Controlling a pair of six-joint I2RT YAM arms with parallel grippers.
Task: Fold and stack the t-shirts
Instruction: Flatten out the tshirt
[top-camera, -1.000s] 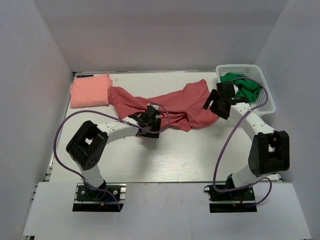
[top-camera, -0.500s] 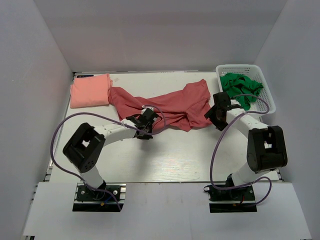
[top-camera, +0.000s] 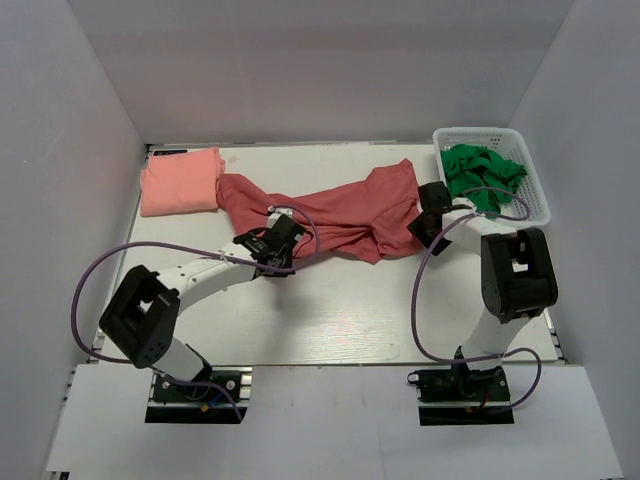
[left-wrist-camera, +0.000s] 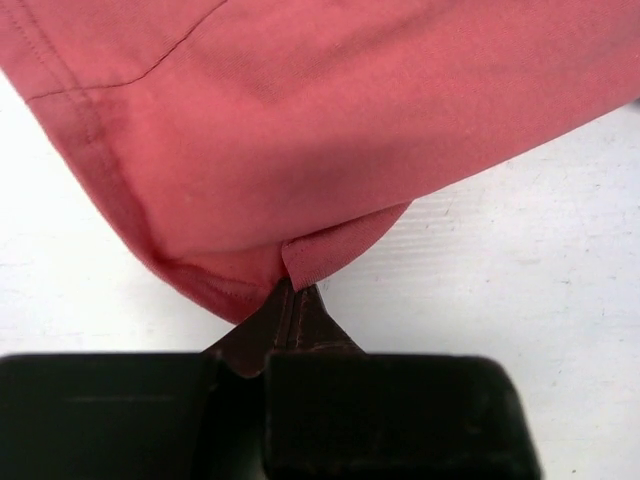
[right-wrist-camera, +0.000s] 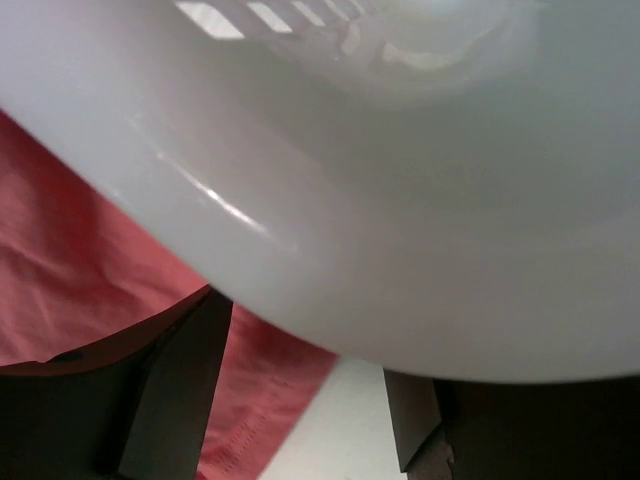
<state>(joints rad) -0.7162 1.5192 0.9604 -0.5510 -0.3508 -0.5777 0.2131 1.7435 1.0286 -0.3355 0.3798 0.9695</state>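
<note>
Brick-red cloth t-shirt (top-camera: 340, 210): crumpled, far-centre worktop (top-camera: 350, 310), awaiting fold.
Salmon-pink cloth t-shirt (top-camera: 180, 182): folded, far-left corner; likely stack base.
Left gripper (left-wrist-camera: 292, 310): clamped on red hem, probably for spreading.
Right gripper (top-camera: 428, 222): wide, beside white plastic basket (top-camera: 470, 133).

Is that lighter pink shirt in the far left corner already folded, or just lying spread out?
Folded: the salmon-pink shirt lies as a neat compact rectangle, no sleeves showing, beside the crumpled brick-red shirt.

The brick-red t-shirt (top-camera: 350, 205) sprawls crumpled; salmon-pink t-shirt (top-camera: 180, 181), seemingly folded, lies at its left.
</note>
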